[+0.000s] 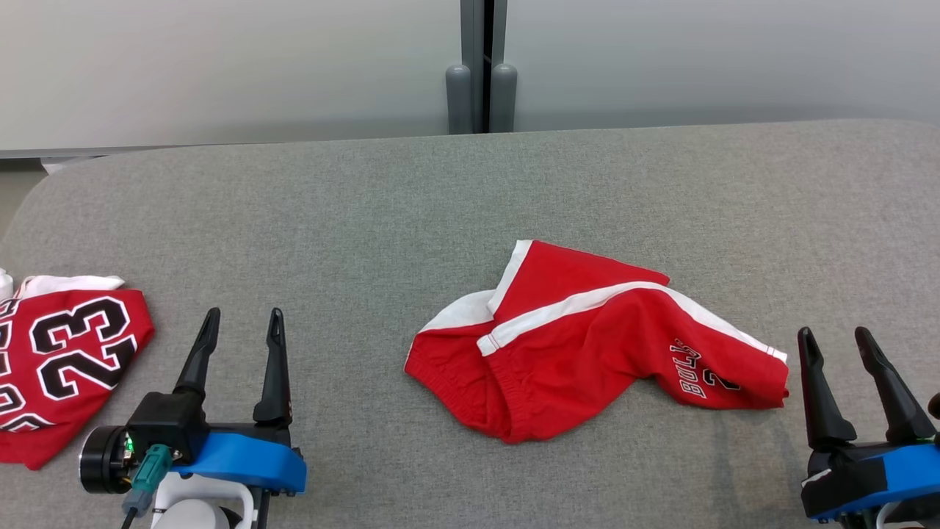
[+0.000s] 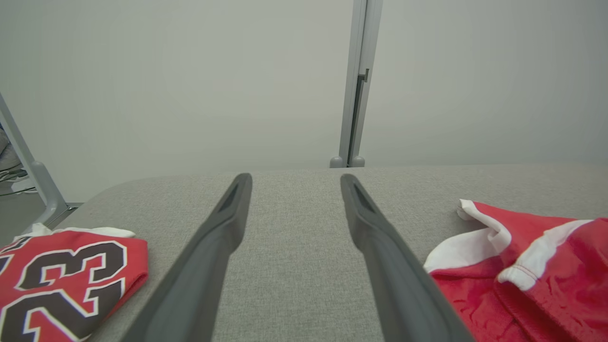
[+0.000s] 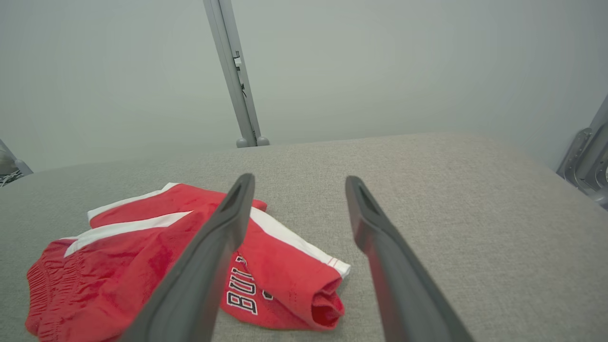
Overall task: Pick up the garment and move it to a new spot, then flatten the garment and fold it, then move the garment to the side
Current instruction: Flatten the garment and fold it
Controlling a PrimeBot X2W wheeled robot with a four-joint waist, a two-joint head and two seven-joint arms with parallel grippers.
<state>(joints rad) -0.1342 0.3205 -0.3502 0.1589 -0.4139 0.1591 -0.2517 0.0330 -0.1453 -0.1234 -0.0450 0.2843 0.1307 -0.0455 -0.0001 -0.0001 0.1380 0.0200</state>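
The crumpled red basketball shorts with white side stripes (image 1: 587, 345) lay heaped at the middle of the grey fabric-covered table (image 1: 367, 206), and I had both the left gripper (image 1: 244, 316) and the right gripper (image 1: 834, 334) spread wide and empty, the right near the printed leg end; I judged that a pinch into that doubled-over leg could catch two layers, so the shorts would lift bunched instead of opening out. A careless left-arm sweep might also drag the red number-23 jersey (image 1: 66, 360) nearby.

Red jersey (image 1: 66, 360) lies on grey table (image 1: 367, 220).
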